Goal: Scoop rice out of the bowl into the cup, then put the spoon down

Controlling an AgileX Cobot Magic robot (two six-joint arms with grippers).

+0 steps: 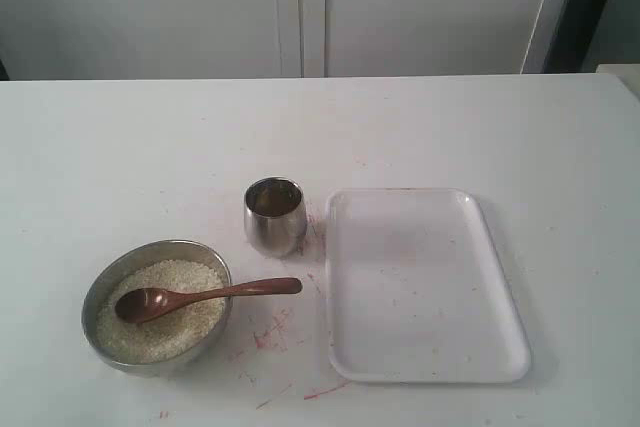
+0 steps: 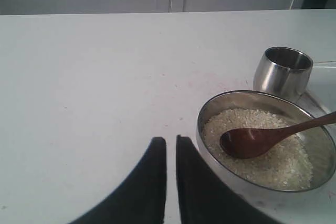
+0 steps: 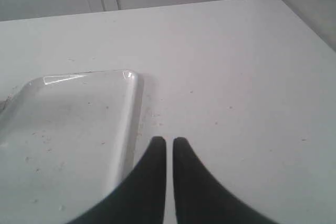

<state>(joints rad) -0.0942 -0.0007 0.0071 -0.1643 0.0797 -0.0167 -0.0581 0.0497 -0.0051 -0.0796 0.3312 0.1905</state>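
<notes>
Left gripper (image 2: pixel 171 141) has its two dark fingers (image 2: pixel 152 182) pressed together, with only a thin slit between them, and it pinches nothing. It hangs over the white table (image 1: pixel 150 147), just beside the bowl (image 1: pixel 100 292). The right gripper (image 3: pixel 169 141) is pressed together in the same way and is also empty. It is above the table, near one edge of the white tray (image 1: pixel 500 287).

The spoon (image 1: pixel 205 296) lies in the bowl. Its oval head rests on the rice (image 1: pixel 185 332), and its long handle goes over the rim on the side toward the tray. No gripper touches it. The rice fills the bowl as a pale, quite flat mound. The bowl stands in the near left part of the table in the exterior view.

The cup (image 1: pixel 274 217) stands upright behind the bowl, between the bowl and the tray and just beside the tray's corner. The pictures do not show whether there is rice inside it. Only a few small grains lie on the tray. Some thin red marks (image 1: pixel 270 332) are on the table between the bowl and the tray.
</notes>
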